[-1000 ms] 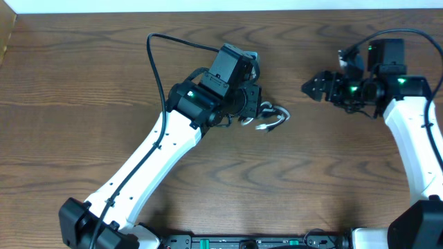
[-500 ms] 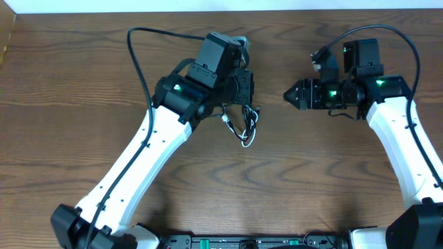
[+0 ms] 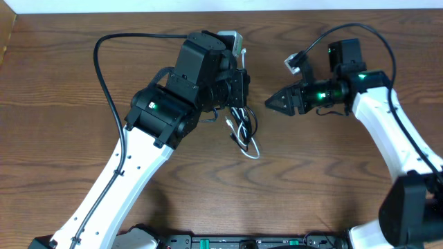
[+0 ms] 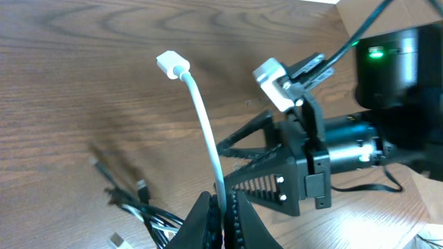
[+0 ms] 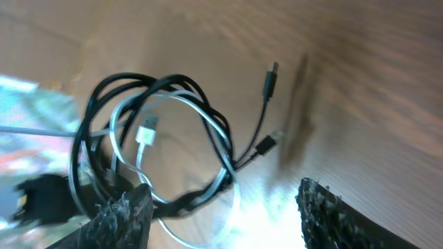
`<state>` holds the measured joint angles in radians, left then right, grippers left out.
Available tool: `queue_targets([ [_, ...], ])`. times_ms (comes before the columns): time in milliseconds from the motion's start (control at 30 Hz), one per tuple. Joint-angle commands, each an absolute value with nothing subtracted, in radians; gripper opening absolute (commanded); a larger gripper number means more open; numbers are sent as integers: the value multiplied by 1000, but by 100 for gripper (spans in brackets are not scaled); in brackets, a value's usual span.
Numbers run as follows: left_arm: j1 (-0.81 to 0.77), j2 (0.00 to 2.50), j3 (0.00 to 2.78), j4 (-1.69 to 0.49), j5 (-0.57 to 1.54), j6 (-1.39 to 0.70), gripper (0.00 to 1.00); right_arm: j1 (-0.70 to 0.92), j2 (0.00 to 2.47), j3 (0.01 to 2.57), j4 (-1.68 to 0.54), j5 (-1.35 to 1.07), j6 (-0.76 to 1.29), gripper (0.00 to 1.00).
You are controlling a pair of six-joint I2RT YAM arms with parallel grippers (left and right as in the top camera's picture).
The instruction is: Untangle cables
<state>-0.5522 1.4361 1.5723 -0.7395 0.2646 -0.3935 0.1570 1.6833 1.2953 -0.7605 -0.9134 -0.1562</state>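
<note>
Left tool (image 4: 221, 202) is clenched on the white cable (image 4: 201, 119), with the black cable (image 5: 104, 97) looped through it right there. Right tool (image 3: 271, 104) sits released, jaws apart, just beside the tangle.

The overhead camera looks straight down on the table (image 3: 69, 83); both wrist cameras sit close, facing the same cables (image 5: 145, 133) from opposite sides.

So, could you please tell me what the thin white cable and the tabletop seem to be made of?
The thin white cable: smooth matte plastic or rubber jacket, probably; it bends in a curve. The brown tabletop: wood-grain surface, possibly laminate; faint sheen.
</note>
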Motion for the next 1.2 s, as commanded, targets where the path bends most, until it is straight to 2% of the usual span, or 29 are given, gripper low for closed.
queue_targets([
  [0,-550,1424,1605,-739,277,-403,8,174,1707,1312,-741,-1150,-234,66],
  [167,-550,1424,1605,-755,277,-403,7,200,1708,1312,-696,-1203,-234,67],
  [400,-550,1423,1605,-762,289,-406,8,299,1762,1312,-687,-1045,-252,61],
  [467,-550,1423,1605,-763,300,-406,7,305,1784,1312,-682,-1045,-252,50],
  [500,-550,1423,1605,-763,300,-406,7,305,1794,1312,-680,-1045,-252,40],
  [567,-550,1423,1605,-762,300,-406,8,302,1809,1312,-679,-1045,-252,27],
  [633,-546,1423,1605,-763,300,-406,7,298,1819,1312,-680,-1045,-251,6],
  [667,-538,1423,1605,-764,300,-406,8,291,1819,1312,-678,-1029,-235,1],
  [800,-511,1423,1605,-786,299,-405,8,258,1818,1312,-657,-933,-93,1],
  [1000,-411,1420,1605,-831,295,-402,7,191,1818,1312,-691,-635,199,1],
  [1167,-272,1388,1605,-899,295,-381,8,143,1818,1312,-723,-525,292,1],
])
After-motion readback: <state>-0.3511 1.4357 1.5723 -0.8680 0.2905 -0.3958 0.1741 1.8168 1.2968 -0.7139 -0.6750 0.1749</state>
